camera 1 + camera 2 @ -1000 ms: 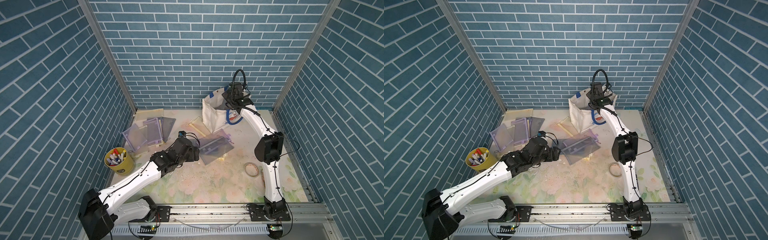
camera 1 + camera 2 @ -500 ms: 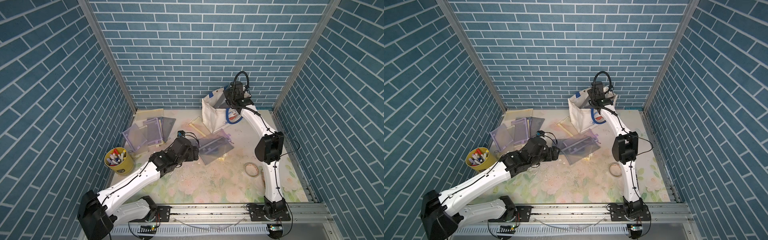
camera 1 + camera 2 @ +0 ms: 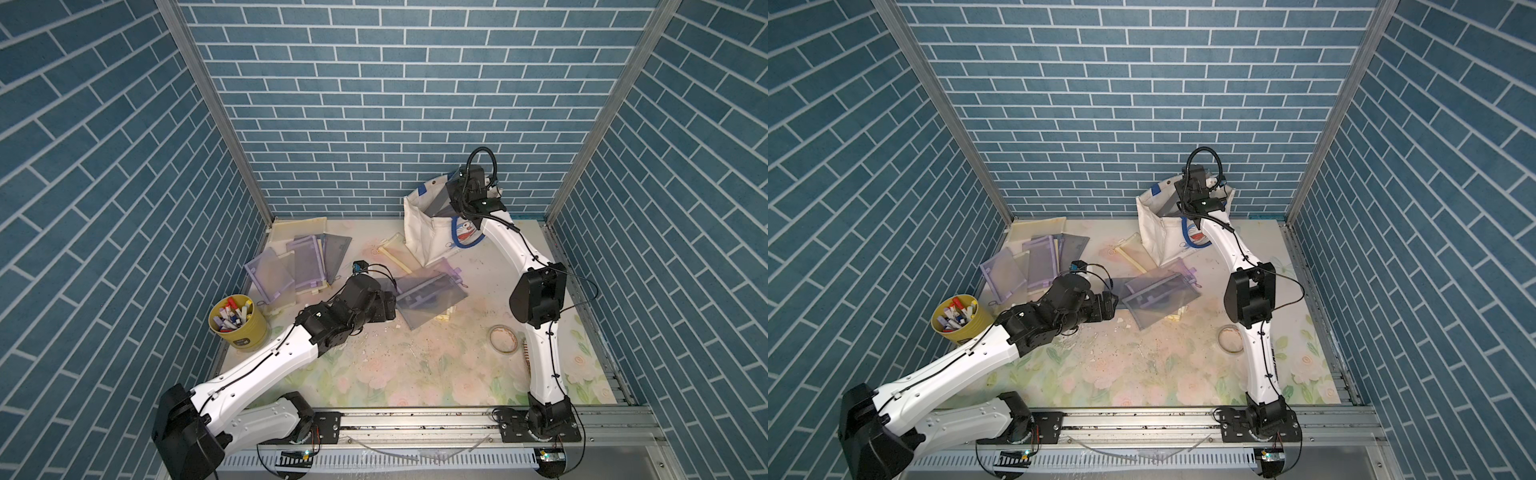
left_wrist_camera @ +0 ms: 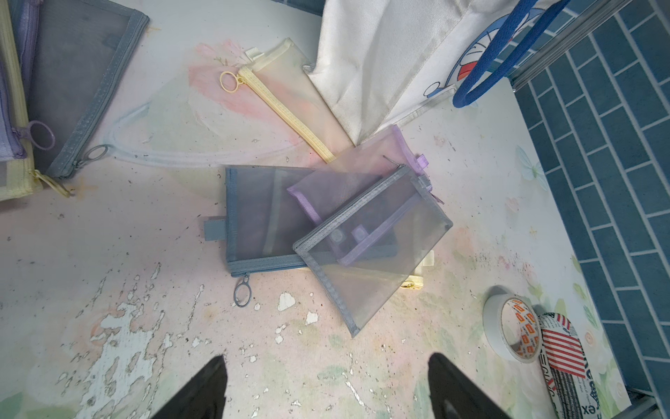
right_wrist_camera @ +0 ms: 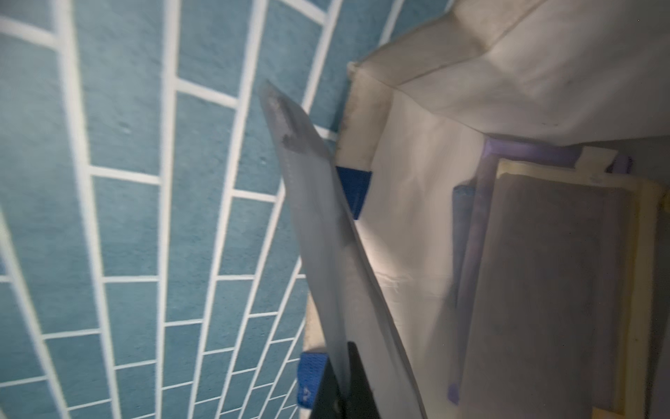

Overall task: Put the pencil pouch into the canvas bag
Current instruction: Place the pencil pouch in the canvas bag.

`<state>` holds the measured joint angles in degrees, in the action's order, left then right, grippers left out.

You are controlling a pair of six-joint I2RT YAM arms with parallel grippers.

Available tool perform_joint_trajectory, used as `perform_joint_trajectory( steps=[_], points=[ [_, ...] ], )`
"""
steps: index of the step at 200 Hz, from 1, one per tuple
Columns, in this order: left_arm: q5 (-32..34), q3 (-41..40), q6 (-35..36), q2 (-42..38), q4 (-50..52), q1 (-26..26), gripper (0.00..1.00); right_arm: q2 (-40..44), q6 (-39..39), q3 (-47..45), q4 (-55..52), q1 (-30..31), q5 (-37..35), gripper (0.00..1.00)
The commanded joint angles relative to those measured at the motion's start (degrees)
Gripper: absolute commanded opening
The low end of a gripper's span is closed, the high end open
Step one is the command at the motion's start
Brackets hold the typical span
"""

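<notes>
The grey mesh pencil pouch (image 5: 319, 217) hung edge-on from the right gripper (image 5: 342, 381), whose jaws were pressed shut on one end of it. In both top views it showed as a dark slanted panel (image 3: 437, 203) at the open mouth of the canvas bag (image 3: 419, 237), right of centre in the frame and close to the back wall. Its free end seemed to lean over the bag's rim rather than sit inside, though the wrist picture was too blurred to be sure. The bag stood upright with a blue handle (image 3: 467, 245) drooping over its cat print. Inside it, the right wrist view showed a cream-edged grey pouch (image 5: 544, 290) lying on a purple one (image 5: 471, 254).

Just below the bag in a top view, near the middle of the table (image 3: 1142, 374), lay a pile of four overlapping pouches: a blue-grey pouch (image 4: 261, 217), a lilac pouch (image 4: 344, 181), a yellow one mostly hidden beneath and a grey one (image 4: 373, 265) on top. A pale yellow pouch (image 4: 290, 98) lay with one end tucked against the bag's base.

The left gripper (image 4: 326, 362) hovered beside that pile with its jaws spread wide and nothing between them. A tape roll (image 3: 503, 338) lay toward the lower right, well apart from the pile. A yellow cup of markers (image 3: 237, 320) stood at the table's left edge, and more pouches (image 3: 299, 262) were scattered above it
</notes>
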<state>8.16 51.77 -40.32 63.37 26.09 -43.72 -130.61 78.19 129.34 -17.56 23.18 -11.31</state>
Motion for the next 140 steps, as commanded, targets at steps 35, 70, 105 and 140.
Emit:
perform_joint_trajectory(
  steps=[35,70,105,140],
  points=[
    [0.5,1.0,0.5,1.4,-0.8,0.5,0.87,7.2,-0.5,-7.0,-0.4,-0.5,-0.2,0.38],
    [-0.2,1.2,0.4,2.5,-2.5,0.5,0.87,9.9,-4.3,-7.2,-1.4,-0.8,-0.3,0.68],
    [0.1,0.7,0.7,2.5,-3.0,0.5,0.87,12.1,-6.9,-6.9,-2.5,-1.0,1.7,0.82],
    [-0.4,-0.1,0.3,2.6,-4.0,1.6,0.87,15.5,-13.1,-6.6,-5.9,-1.5,4.6,0.84]
  ],
)
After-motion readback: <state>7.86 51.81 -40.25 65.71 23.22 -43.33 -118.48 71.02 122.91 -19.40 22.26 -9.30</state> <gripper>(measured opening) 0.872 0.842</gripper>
